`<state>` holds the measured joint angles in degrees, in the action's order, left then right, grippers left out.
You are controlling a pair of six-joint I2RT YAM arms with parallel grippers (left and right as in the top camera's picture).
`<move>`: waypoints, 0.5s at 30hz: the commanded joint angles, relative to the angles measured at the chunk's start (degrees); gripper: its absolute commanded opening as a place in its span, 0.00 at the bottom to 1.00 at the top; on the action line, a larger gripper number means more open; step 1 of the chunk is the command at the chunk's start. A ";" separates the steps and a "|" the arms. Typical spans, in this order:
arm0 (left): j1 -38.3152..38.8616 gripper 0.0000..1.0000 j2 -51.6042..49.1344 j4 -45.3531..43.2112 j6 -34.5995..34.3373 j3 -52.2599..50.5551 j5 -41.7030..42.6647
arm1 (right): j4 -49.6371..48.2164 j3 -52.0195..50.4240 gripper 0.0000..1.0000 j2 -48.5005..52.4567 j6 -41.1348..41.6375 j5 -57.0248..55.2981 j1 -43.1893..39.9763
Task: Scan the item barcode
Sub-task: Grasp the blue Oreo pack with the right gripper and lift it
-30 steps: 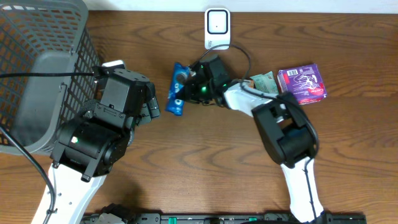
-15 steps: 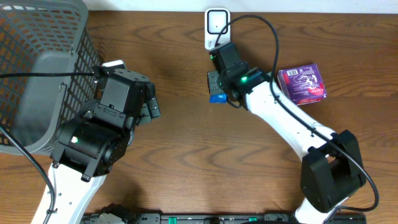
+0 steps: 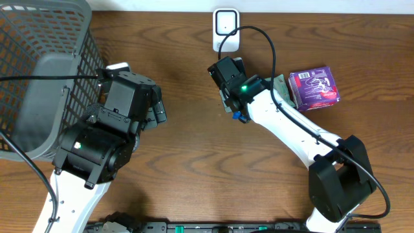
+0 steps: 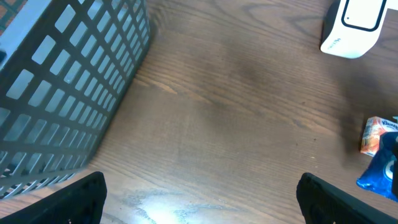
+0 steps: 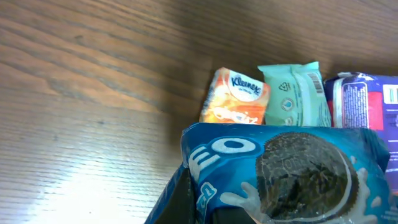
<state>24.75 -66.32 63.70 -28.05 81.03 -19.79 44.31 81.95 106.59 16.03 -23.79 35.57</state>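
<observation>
Blue Oreo pack [image 5: 280, 168], pinched in the closed right gripper [image 3: 233, 107], has swung in near the scanner [image 3: 225, 26], perhaps presenting its barcode; left gripper [image 3: 157, 110] gapes empty.

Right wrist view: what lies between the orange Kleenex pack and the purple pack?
A mint-green pack lies between the Kleenex pack and the purple pack, seen in the right wrist view.

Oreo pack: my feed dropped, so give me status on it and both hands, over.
Right hand shut on Oreo pack, near scanner. Left hand open, empty, beside basket. Path to scanner looks clear.
</observation>
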 commanded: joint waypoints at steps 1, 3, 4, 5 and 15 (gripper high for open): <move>-0.35 0.98 0.00 0.13 0.59 0.31 -0.59 | 0.09 -1.11 0.01 1.09 -0.68 -2.67 0.70; -0.35 0.98 0.00 0.13 0.59 0.31 -0.59 | 0.31 -1.62 0.01 2.16 -0.68 -2.69 1.27; -0.35 0.98 0.00 0.13 0.59 0.31 -0.59 | 0.50 -1.66 0.01 3.26 -0.68 -2.67 1.75; -0.35 0.98 0.00 0.13 0.59 0.31 -0.59 | 0.50 -1.66 0.01 4.11 -0.68 -2.67 2.08; -0.35 0.98 0.00 0.13 0.59 0.31 -0.59 | 2.01 -1.66 0.24 9.79 -0.68 -4.00 6.01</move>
<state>24.75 -66.32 63.70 -28.05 81.03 -19.79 45.95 80.47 115.81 15.40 -25.58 40.40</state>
